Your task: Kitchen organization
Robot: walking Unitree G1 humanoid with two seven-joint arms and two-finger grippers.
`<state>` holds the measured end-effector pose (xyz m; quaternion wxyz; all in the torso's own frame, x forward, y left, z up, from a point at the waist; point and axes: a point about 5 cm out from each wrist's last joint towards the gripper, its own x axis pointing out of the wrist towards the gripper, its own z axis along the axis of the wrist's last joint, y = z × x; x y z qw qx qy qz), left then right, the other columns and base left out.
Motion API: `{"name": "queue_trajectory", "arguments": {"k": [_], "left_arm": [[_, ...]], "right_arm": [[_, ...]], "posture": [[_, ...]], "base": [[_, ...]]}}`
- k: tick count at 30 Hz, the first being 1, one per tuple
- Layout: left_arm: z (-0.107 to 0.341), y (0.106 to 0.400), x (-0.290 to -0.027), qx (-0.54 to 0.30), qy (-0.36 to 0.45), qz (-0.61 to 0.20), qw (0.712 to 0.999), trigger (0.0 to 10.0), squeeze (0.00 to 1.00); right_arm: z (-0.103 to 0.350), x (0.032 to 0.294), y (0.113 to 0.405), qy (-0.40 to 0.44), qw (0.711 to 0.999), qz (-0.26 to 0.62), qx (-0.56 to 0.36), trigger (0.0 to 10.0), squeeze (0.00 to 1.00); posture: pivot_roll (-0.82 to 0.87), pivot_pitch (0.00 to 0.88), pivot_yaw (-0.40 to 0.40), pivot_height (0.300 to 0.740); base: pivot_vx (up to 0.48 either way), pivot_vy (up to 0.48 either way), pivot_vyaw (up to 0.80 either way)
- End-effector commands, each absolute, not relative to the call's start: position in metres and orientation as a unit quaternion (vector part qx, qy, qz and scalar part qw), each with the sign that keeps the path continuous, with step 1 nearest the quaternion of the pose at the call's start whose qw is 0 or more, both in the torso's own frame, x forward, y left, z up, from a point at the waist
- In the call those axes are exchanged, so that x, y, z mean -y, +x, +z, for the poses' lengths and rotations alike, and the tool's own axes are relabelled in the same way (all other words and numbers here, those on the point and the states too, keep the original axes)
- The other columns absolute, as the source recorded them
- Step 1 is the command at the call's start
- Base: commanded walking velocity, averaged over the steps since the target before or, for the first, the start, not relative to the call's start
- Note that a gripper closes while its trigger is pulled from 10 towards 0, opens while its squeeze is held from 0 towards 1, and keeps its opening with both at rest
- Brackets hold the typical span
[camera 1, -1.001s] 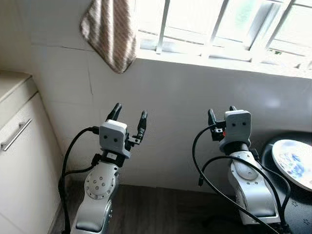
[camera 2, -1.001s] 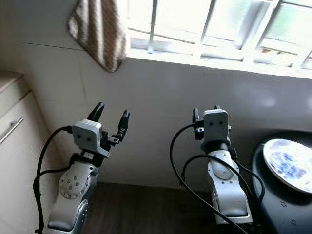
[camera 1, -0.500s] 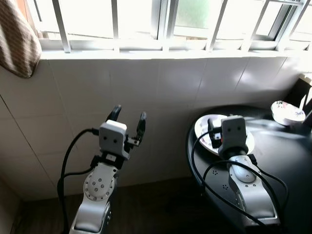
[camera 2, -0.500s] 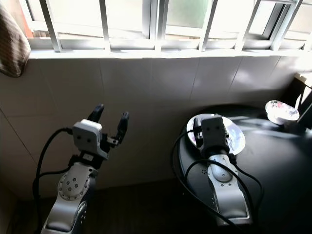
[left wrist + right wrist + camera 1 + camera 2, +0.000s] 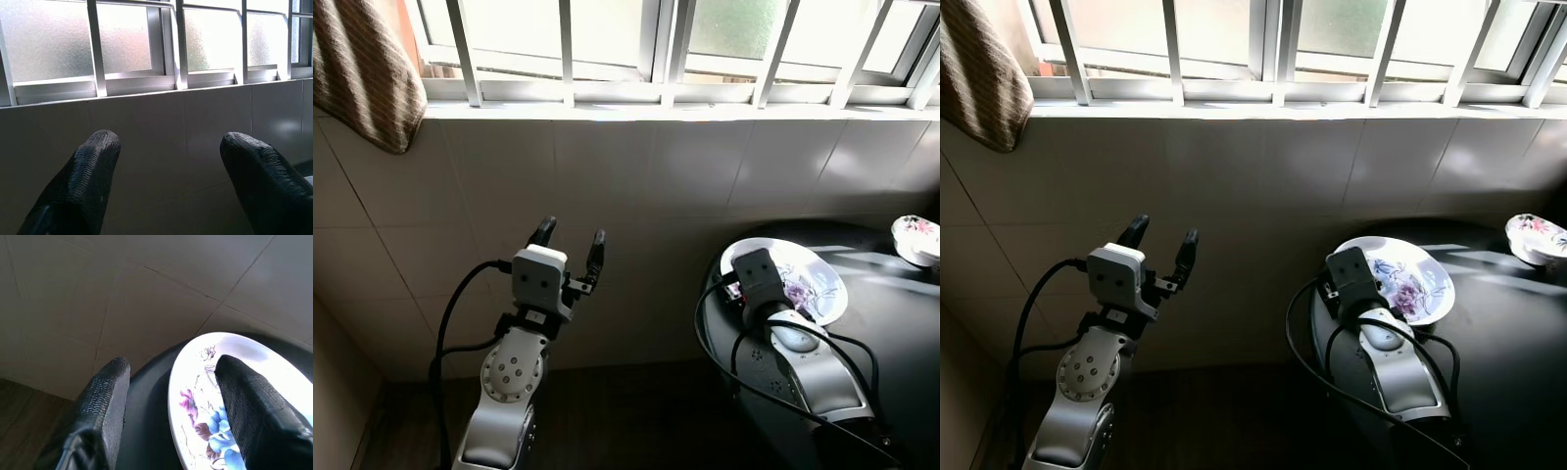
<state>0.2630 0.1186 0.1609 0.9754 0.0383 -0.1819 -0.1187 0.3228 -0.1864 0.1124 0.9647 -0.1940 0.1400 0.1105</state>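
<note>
Approach is the step I judge in hand: my right pincer (image 5: 166, 396) hangs spread just over the near rim of the plate (image 5: 1417, 284) on the dark surface (image 5: 1518, 343), so next I lower and close on that rim; left pincer (image 5: 571, 243) spread, idle.
</note>
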Motion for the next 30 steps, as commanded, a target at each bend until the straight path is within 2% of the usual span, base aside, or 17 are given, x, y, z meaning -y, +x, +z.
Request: {"name": "queue_trajectory", "arguments": {"k": [1,13,20,29,30], "left_arm": [[0.16,0.265,-0.119,0.177,0.037,-0.117,0.977,10.0,0.0],[0.16,0.265,-0.12,0.173,0.034,-0.11,0.978,10.0,0.0],[0.159,0.266,-0.12,0.17,0.034,-0.111,0.979,10.0,0.0],[0.158,0.266,-0.121,0.167,0.037,-0.109,0.979,10.0,0.0],[0.158,0.266,-0.121,0.167,0.037,-0.109,0.979,10.0,0.0]], "right_arm": [[0.108,0.193,0.326,-0.207,0.957,0.126,-0.158,10.0,0.0],[0.092,0.234,0.336,-0.176,0.949,0.107,-0.238,10.0,0.0],[0.086,0.242,0.336,-0.146,0.945,0.123,-0.266,10.0,0.0],[0.075,0.248,0.333,-0.18,0.926,0.144,-0.299,10.0,0.0],[0.075,0.249,0.333,-0.182,0.926,0.141,-0.3,7.9,0.0]], "posture": [[0.01,0.0,-0.073,0.74],[0.02,0.0,-0.083,0.74],[0.02,0.0,-0.083,0.74],[0.02,0.0,-0.085,0.74],[0.02,0.0,-0.085,0.74]], "base": [[0.0,0.0,0.0],[0.0,0.0,0.0],[0.0,0.0,0.0],[0.0,0.0,0.0],[0.0,0.0,0.0]]}}
